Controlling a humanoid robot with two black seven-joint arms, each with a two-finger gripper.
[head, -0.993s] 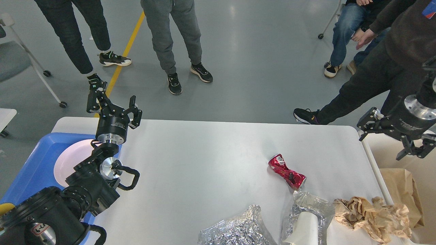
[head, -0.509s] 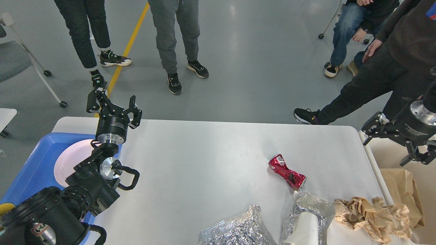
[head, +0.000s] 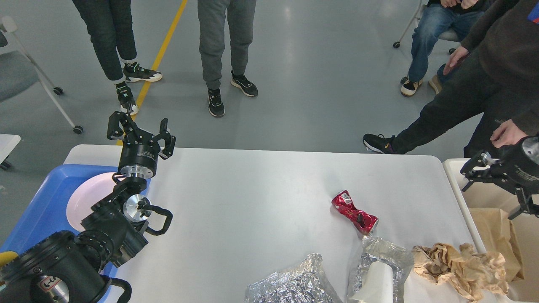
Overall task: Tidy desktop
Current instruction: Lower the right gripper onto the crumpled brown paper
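Filling most of view: white desktop (head: 261,189), rounded corners. Blue tray (head: 40,202) at left edge, pink plate (head: 86,198) inside. Cream bin (head: 452,166) just off right edge, brown paper (head: 494,235) within. Left gripper (head: 141,128) raised over far-left corner of desktop, fingers spread, nothing held. Right gripper (head: 497,189) above bin, fingers apart, nothing between. Crumpled brown paper (head: 457,265) at near right (touching bin wall). Two foil wrappers (head: 290,284) at near edge, white cup (head: 377,282) in right one. Crushed red can (head: 354,211) lying beside foil.
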